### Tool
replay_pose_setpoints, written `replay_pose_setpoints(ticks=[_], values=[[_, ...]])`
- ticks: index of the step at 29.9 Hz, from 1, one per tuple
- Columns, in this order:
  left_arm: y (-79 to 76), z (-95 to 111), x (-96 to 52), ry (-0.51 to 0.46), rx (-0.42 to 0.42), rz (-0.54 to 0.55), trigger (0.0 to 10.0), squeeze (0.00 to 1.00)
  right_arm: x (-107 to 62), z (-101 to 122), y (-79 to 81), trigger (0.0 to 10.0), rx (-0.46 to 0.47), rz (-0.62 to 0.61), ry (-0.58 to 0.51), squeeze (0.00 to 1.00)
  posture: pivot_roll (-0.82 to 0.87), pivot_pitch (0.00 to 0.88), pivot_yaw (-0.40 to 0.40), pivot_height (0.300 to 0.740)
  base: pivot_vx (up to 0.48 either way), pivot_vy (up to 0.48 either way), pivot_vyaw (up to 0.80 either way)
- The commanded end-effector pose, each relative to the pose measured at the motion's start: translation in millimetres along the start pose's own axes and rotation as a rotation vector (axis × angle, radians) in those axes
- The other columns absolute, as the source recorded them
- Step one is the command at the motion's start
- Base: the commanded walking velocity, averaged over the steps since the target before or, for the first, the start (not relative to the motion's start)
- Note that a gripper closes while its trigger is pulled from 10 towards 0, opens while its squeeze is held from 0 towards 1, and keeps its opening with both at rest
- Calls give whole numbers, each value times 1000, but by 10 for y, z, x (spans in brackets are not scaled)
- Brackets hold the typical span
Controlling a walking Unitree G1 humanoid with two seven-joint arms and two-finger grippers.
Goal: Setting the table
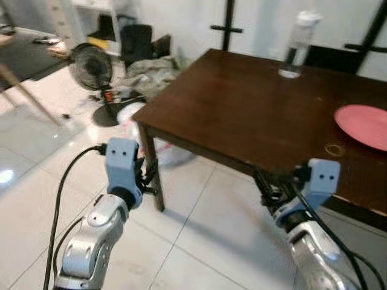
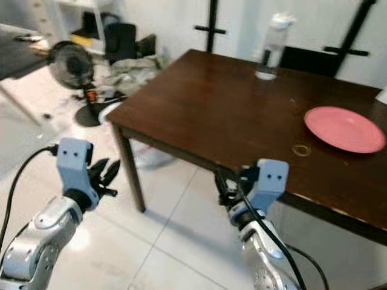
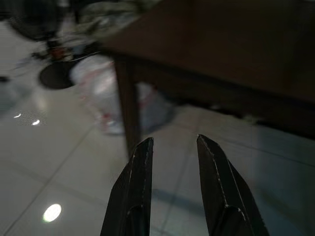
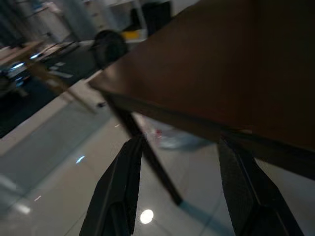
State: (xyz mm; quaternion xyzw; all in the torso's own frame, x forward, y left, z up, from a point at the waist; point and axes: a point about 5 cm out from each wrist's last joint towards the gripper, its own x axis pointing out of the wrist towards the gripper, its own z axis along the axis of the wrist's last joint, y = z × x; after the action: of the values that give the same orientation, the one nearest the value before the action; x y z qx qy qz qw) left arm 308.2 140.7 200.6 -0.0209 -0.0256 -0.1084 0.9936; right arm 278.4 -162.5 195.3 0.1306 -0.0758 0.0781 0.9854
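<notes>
A pink plate (image 2: 344, 128), cut off at the frame edge in the left eye view, lies on the dark wooden surface (image 1: 242, 109) near its right side. Behind it stands a blurred clear bottle (image 2: 269, 47). Left gripper (image 3: 173, 142) hangs narrowly parted above the tiled floor (image 1: 181, 241); right gripper (image 4: 179, 142) spreads wide below the surface's edge, both empty.

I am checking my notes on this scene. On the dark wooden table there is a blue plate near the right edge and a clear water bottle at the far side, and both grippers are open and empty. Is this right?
Not quite: the plate is pink, not blue, as the right eye view shows. The rest holds: the water bottle stands at the far side of the dark wooden table, and the left gripper and right gripper are open and empty.
</notes>
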Motion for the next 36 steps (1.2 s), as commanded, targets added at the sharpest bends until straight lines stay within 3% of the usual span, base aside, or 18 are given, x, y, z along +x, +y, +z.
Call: replay_pose_setpoints(ticks=[1, 22, 26, 36], values=[[10, -78, -7, 37, -5, 11, 10000, 0, -37, -38, -28, 10000, 3, -11, 20, 0, 17, 110, 106, 740, 0, 0, 788], [115, -25, 31, -1, 52, 105, 10000, 0, -31, -27, -18, 10000, 9, -10, 14, 0, 20, 119, 107, 740, 0, 0, 787], [242, -2, 60, -17, 86, 209, 10000, 0, -27, -8, -4, 10000, 13, -10, -3, 0, 21, 119, 106, 740, 480, 0, 298], [248, 17, 75, -25, 83, 217, 10000, 0, -17, 8, 23, 10000, 20, -6, -20, 0, 24, 120, 107, 740, 480, 0, 0]])
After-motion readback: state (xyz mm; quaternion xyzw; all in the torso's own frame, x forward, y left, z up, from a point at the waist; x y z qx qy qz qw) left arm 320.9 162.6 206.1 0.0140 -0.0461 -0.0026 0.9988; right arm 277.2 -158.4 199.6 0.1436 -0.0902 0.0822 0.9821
